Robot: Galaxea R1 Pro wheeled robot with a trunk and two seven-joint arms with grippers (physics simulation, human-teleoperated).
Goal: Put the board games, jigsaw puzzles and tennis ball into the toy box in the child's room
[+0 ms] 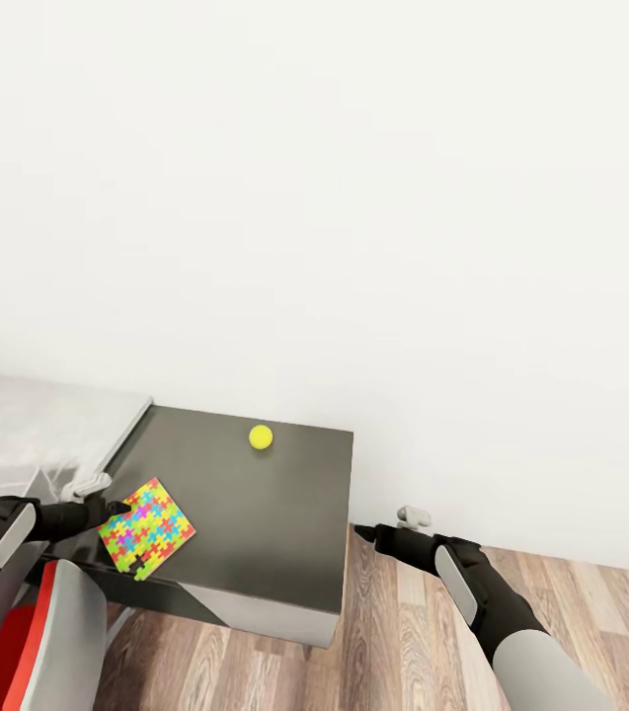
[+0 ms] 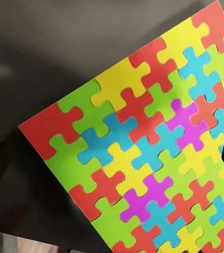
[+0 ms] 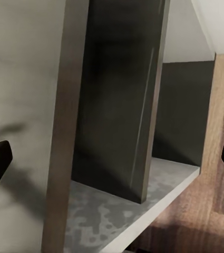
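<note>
Left claw [image 1: 117,511] extended forward, state unclear; right claw [image 1: 365,533] extended forward, fingers spread.

A child's room in a home: bare white wall [image 1: 353,197], wood-plank floor [image 1: 403,632], a dark low surface [image 1: 265,513] carrying a bright jigsaw puzzle [image 1: 146,527] and a tennis ball [image 1: 261,436], a red chair [image 1: 42,642] alongside.

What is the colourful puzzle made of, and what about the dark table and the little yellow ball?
The jigsaw puzzle looks like thin card or foam: flat matte pieces in plain bright colours. The table seems a smooth dark painted or laminated board with a faint sheen. The tennis ball looks evenly yellow-green; it is too small to show any fuzz.
</note>
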